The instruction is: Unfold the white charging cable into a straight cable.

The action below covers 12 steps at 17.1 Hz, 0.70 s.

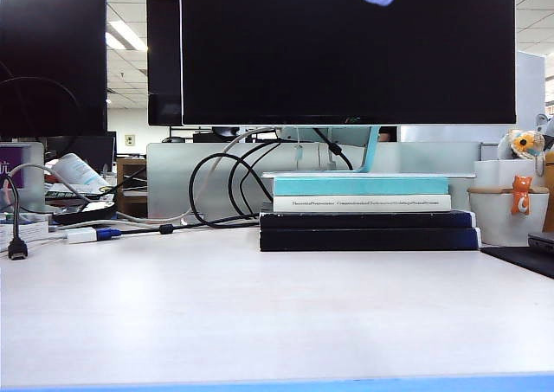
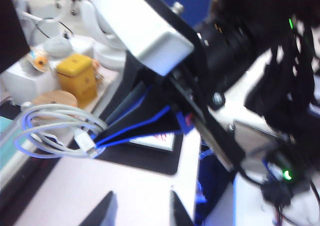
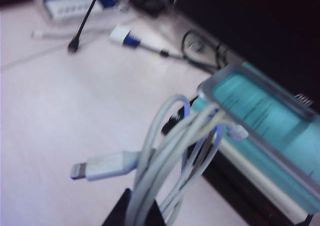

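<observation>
The right gripper point(image 3: 141, 211) was clamped on the white charging cable point(image 3: 172, 151), the coiled loops bunched between its fingers, held up above the table point(image 1: 260, 314), one connector plug point(image 3: 102, 166) sticking out. The left gripper point(image 2: 140, 211) hung near that coil, fingers parted, touching nothing. Under the monitor point(image 1: 346, 50), a stack of books point(image 1: 363, 210); the spine lettering was too small to read.
</observation>
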### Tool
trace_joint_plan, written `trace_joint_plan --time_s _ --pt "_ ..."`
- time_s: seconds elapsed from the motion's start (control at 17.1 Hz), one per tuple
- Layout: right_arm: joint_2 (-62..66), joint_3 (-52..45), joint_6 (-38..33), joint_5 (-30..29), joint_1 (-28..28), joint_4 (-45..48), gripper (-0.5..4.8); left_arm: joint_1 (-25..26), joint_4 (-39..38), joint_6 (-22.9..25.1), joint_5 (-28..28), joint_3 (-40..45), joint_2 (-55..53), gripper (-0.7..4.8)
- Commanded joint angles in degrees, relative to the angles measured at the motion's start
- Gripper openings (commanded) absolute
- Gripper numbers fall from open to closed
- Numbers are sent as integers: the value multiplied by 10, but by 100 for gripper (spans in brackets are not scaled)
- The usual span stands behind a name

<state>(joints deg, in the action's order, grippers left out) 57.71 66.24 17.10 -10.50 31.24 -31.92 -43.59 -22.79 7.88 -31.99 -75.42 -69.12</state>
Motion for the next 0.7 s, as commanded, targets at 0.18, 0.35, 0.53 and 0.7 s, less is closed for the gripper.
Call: trace_joint_plan --time_s 0.18,0.35,0.53,0.7 --pt "-1 3 -33 -42 7 52 -6 -9 35 -75 31 -2 -39 121" --pt "-1 3 -33 -42 21 56 -6 -9 38 -86 -5 -2 -60 126" --pt "5 2 -32 -39 22 40 -6 -9 70 -106 -15 -2 -59 335" --pt "8 1 -29 -31 22 28 -6 -9 78 -117 18 -2 -58 296"
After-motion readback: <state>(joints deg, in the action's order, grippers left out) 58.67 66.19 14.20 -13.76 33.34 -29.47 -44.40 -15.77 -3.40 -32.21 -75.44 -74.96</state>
